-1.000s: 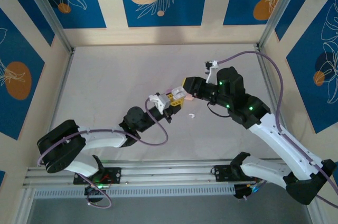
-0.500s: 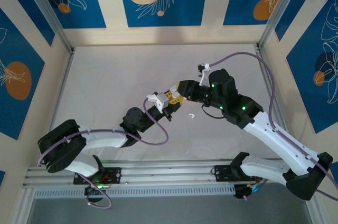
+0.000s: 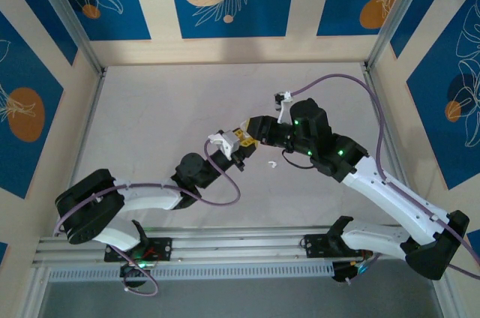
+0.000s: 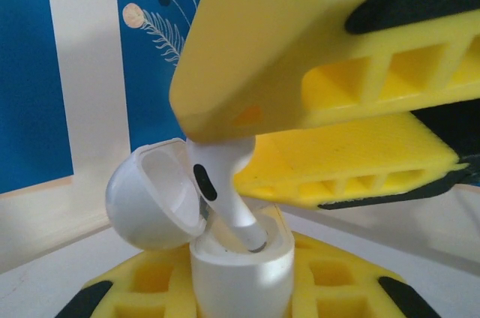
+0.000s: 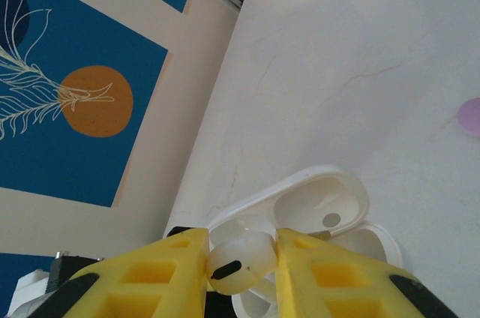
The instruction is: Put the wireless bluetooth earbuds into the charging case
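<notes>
Looking down from above, found the left arm (image 3: pixel 142 198) and the right arm (image 3: pixel 375 179) reaching toward each other over the middle of the pale tabletop (image 3: pixel 150 108), left jaws and right jaws almost tip to tip. Saw the left jaws clenched on the lower half of the white charging case (image 4: pixel 240 277), gripping it upright between yellow fingers (image 4: pixel 142 292). Noted its lid (image 4: pixel 142 198) swung open and tipped back to the left in the left wrist view, hollow side facing the right arm. Found the right jaws grasping a white earbud (image 5: pixel 240 264), pinched by its rounded head. Caught the earbud's stem slanting down into the open mouth of the case, tip inside the rim, head above the rim and not seated in its well. Spotted a small white piece (image 3: pixel 272 163), probably a second earbud though too small to be sure, lying loose on the tabletop just beside the meeting jaws and touching neither. Made out a pale purple rounded shape (image 5: pixel 472 117) on the tabletop at the right edge of the right wrist view, cut off by the frame.
</notes>
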You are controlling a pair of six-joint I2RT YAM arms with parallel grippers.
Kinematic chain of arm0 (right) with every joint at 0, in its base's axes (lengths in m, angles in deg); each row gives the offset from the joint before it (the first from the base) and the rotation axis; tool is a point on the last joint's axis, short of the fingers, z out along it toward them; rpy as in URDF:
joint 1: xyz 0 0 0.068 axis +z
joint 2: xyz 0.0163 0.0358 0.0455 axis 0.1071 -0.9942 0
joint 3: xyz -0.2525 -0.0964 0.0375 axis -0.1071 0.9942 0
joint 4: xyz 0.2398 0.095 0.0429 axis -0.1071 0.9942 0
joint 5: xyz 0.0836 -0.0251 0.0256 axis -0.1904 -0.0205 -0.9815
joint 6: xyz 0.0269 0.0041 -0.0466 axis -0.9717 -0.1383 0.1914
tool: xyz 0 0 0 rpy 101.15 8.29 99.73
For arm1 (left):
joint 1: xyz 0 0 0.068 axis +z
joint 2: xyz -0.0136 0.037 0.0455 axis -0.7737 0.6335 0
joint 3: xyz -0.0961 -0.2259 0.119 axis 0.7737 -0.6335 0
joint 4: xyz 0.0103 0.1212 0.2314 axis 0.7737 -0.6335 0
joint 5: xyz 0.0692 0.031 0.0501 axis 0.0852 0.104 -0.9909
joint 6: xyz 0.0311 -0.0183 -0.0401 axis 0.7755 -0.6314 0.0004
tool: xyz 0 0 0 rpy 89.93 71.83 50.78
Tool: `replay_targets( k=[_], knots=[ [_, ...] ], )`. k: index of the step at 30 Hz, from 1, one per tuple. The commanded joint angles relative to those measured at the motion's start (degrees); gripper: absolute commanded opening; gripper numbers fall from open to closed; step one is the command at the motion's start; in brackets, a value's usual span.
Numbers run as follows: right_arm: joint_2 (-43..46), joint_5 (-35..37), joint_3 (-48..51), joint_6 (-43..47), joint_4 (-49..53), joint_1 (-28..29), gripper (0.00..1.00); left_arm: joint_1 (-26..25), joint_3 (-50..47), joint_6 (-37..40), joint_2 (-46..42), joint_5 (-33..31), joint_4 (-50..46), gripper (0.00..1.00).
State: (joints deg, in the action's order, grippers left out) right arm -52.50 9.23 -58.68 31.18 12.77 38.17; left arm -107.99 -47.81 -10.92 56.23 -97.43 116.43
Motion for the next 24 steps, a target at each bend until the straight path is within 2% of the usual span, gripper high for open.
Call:
replay_targets(
  k=[1,12,24],
  knots=[
    [0.0,-2.1,0.0,-0.4,0.0,0.8,0.29,-0.6,2.0,-0.2,-0.1,-2.4,5.7,0.06],
    [0.0,-1.0,-0.9,-0.5,-1.9,0.9,0.28,-0.7,1.5,-0.3,-0.1,-1.5,6.5,0.06],
    [-2.2,1.5,-3.5,0.8,9.4,1.4,0.32,-0.7,1.6,0.5,-0.4,-1.6,8.4,0.06]
  ],
)
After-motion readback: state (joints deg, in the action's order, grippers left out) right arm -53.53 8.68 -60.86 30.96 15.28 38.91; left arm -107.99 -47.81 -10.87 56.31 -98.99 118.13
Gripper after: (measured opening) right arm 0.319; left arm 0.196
